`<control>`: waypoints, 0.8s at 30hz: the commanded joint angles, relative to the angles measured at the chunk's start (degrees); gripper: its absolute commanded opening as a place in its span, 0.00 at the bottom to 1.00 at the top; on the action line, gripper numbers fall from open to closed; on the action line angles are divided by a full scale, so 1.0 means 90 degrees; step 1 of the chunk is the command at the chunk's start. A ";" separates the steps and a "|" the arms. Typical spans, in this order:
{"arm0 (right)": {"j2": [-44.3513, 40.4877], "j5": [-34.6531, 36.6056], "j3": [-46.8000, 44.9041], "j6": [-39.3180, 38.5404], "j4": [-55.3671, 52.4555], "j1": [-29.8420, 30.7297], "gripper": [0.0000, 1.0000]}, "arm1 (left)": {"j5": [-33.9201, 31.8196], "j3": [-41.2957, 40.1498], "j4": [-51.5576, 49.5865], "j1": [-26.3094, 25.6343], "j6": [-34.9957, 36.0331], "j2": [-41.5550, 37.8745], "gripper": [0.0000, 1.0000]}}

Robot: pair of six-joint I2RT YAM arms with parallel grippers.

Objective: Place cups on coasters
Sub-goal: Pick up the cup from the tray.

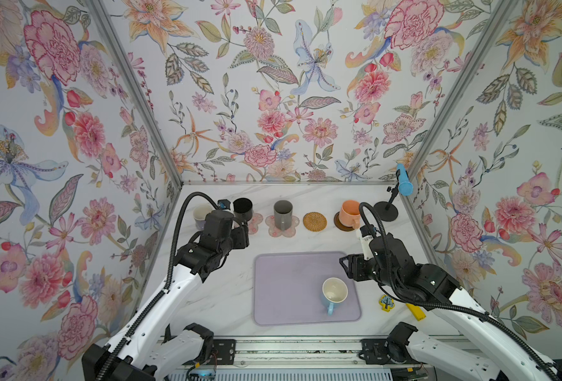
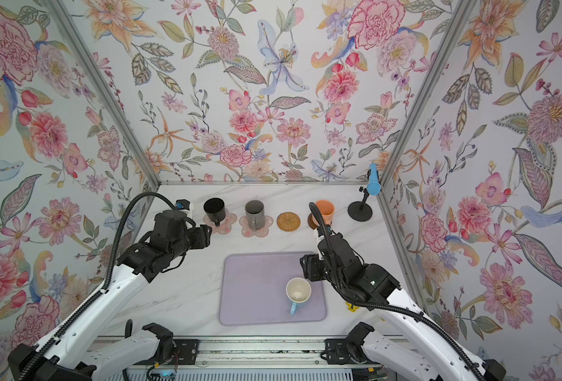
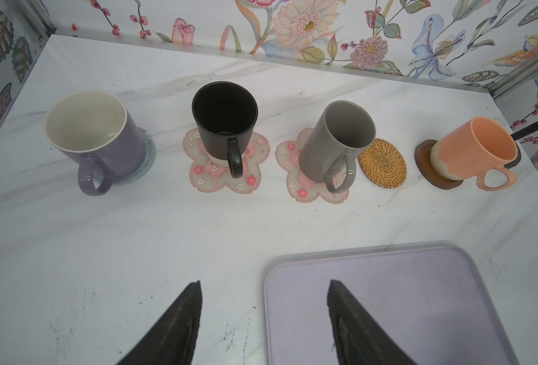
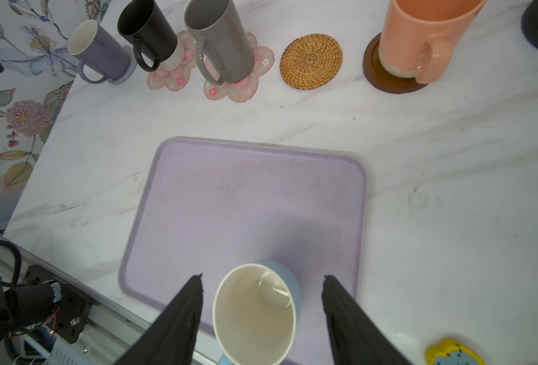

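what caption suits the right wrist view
Open right end effector above the light blue mug on the lavender mat; rattan coaster empty.

- Walls (image 1: 273,99): three around me, floral wallpaper, pink, orange and blue blooms on pale ground.
- Corner posts (image 1: 134,92): grey metal.
- Tabletop (image 1: 227,297): white marble look, faint grey veins.
- Light: even, soft shadows.

We find open slot over rattan coaster (image 3: 382,164), walled by grey mug (image 3: 334,148) one side, peach mug (image 3: 473,151) other. Broad worktop (image 3: 135,237) strip before lavender mat (image 4: 245,205) free for passage. Light blue mug (image 4: 255,313) stands on mat below raised right claw (image 4: 263,277). Black stand base (image 1: 385,211) crowds far corner near peach mug. Left claw (image 3: 264,281) spread, nothing between.
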 commanded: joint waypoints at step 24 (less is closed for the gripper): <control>0.0953 0.1675 -0.0980 0.5343 -0.1367 0.4532 0.51 | -0.0149 -0.0276 0.0054 -0.0036 -0.0473 0.0260 0.69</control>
